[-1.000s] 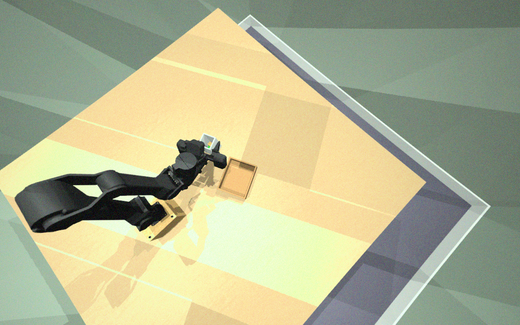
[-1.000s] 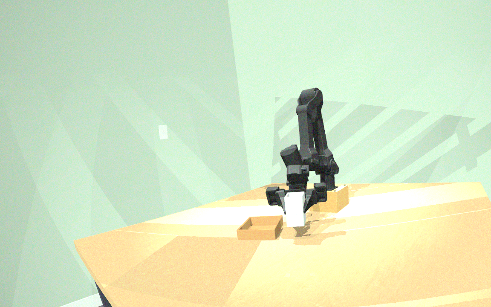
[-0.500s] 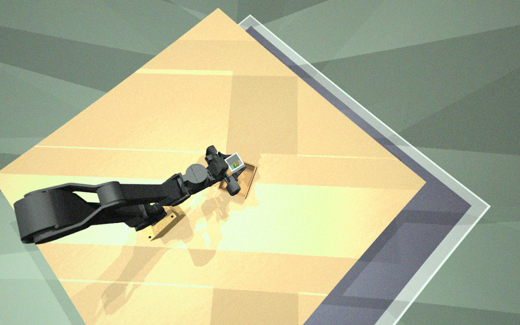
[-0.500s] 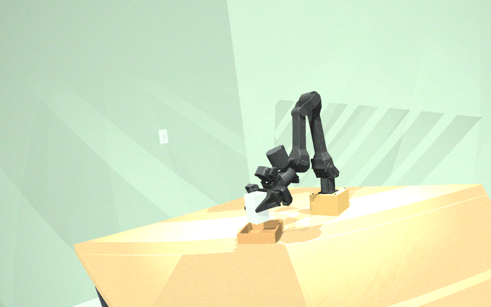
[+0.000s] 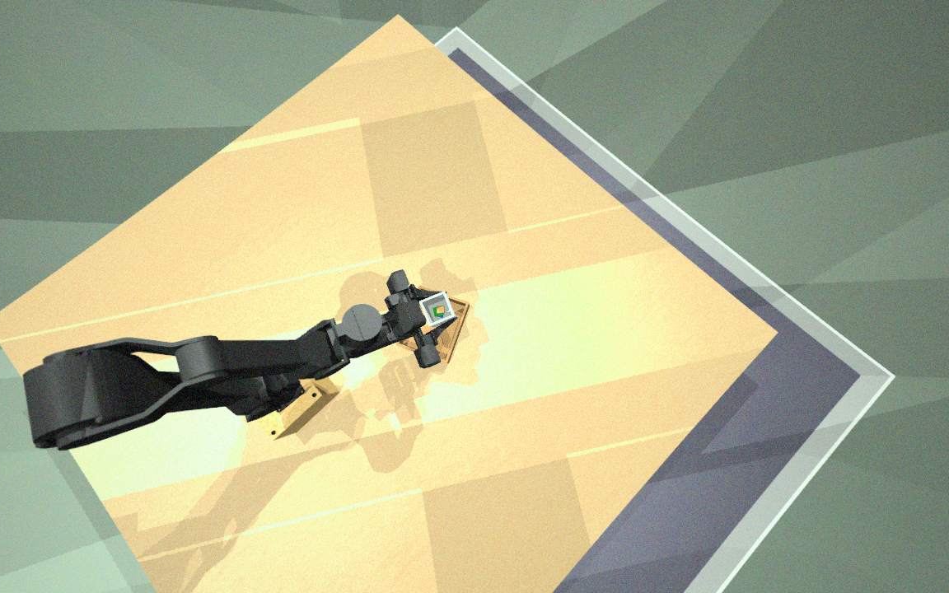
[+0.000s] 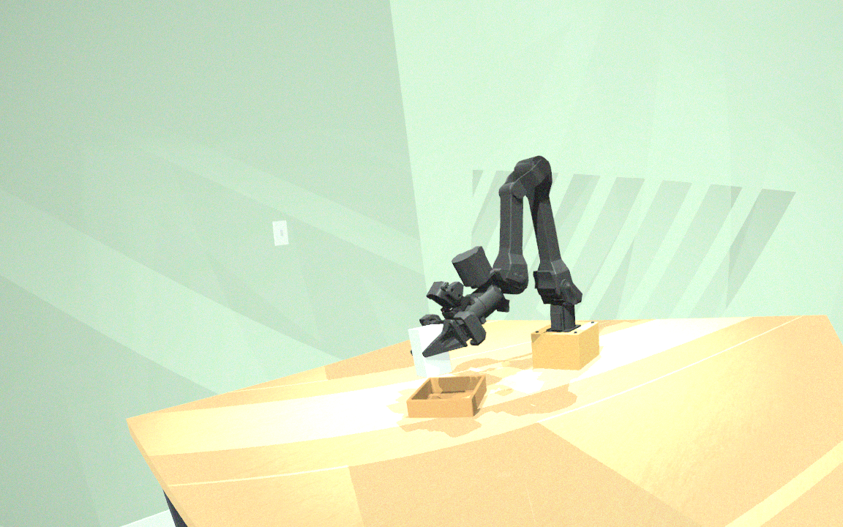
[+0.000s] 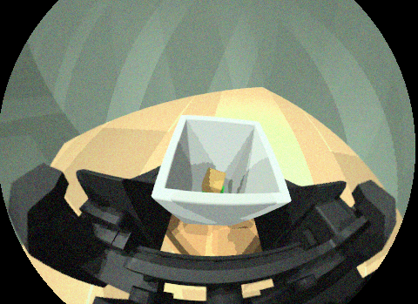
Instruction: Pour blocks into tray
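Note:
The white square cup is upright or nearly so, held off the table. My gripper is shut on it, one finger on each side. Inside the cup lie an orange block and a green block; the cup's front wall hides part of its floor. The shallow brown tray stands below the cup in the top view, partly hidden by gripper and cup. In the exterior view the cup shows at the tray's back edge.
The arm's yellow base block stands behind the tray, seen from the exterior view. The wooden table has its far corner in the wrist view. A dark strip with a white border lies beyond one table edge.

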